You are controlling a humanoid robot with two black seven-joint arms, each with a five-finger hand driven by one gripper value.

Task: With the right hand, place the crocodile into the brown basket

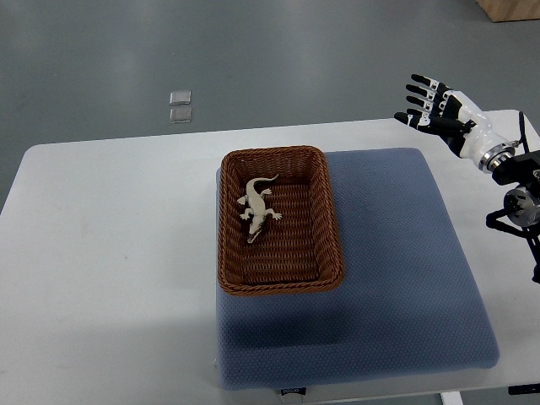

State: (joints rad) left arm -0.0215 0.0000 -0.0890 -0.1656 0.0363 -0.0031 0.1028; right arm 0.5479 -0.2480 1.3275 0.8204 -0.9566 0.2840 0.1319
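Observation:
A pale toy crocodile (259,206) lies inside the brown wicker basket (325,224), toward its far left part, head pointing to the near side. The basket sits on the left portion of a blue-grey mat (396,278). My right hand (429,105) hovers over the table's far right corner, well away from the basket, its fingers spread and holding nothing. Its arm comes in from the right edge. The left arm does not show.
The white table (110,245) carries the mat and basket. Two small clear squares (180,106) lie on the grey floor beyond the table. A wooden box corner (510,8) shows at the top right.

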